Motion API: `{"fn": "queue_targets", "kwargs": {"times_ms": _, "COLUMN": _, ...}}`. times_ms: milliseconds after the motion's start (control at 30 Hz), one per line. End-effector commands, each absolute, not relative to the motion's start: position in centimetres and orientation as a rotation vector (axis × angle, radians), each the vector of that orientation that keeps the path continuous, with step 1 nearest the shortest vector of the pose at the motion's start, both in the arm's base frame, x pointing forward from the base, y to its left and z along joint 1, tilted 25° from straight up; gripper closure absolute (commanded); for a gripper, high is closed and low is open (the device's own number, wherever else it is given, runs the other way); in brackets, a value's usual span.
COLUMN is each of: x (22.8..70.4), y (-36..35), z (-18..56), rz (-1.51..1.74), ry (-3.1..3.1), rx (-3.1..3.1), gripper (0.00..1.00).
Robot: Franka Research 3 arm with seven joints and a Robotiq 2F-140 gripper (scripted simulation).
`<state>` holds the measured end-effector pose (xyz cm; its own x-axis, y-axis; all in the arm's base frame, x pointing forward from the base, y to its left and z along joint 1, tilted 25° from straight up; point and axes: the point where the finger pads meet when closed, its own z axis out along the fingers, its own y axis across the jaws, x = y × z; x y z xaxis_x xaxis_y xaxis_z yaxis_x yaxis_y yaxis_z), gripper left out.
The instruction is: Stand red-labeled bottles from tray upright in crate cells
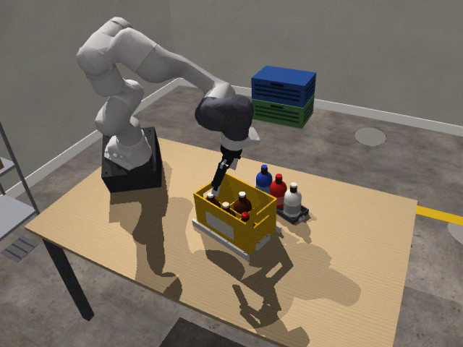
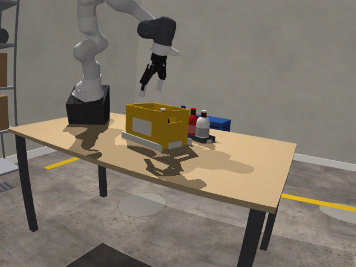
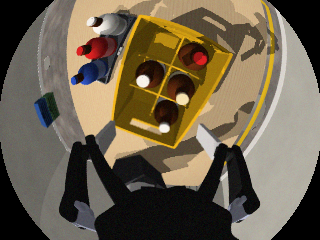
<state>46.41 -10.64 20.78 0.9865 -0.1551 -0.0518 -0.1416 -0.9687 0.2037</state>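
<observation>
While the red-bodied bottle [image 1: 278,190] stood upright on the dark tray [image 1: 301,216], it sat in the middle of a row of three, with the blue bottle [image 1: 263,178] on one side and the white bottle [image 1: 292,199] on the other, all just beside each other. You could see the same row in the wrist view: white [image 3: 110,24], red [image 3: 100,47], blue [image 3: 92,72], along the outside of the crate wall.

The tray lay right against the yellow crate [image 1: 239,231], on the side away from the arm's base. The crate [image 3: 126,90] had six cells and four were filled: three brown bottles with white caps [image 3: 143,80] [image 3: 182,98] [image 3: 164,127] and one brown bottle with a red cap [image 3: 199,59]. Only a white cap [image 2: 162,109] poked above the rim in the exterior view. The crate sat flat on a grey base strip [image 2: 141,141] on the wooden table [image 1: 336,261].

Your gripper [image 2: 150,89] hung above the crate, well clear of the rim, fingers spread to full width with nothing between them. Both fingertips showed apart in the wrist view.

Behind the table, a blue bin [image 1: 283,85] was stacked on a green one [image 1: 282,111] on the floor.
</observation>
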Motion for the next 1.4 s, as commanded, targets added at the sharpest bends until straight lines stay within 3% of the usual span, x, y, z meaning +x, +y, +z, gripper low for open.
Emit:
{"fn": "queue_targets", "kwargs": {"times_ms": 0, "x": 46.5, "y": -10.8, "z": 20.8, "rz": -0.096, "ry": -0.202, "rx": 2.93, "gripper": 0.0}}
{"fn": "queue_targets", "kwargs": {"times_ms": 1367, "x": 47.6, "y": -13.5, "z": 22.9, "rz": 0.111, "ry": 0.309, "rx": 2.76, "gripper": 0.0}}
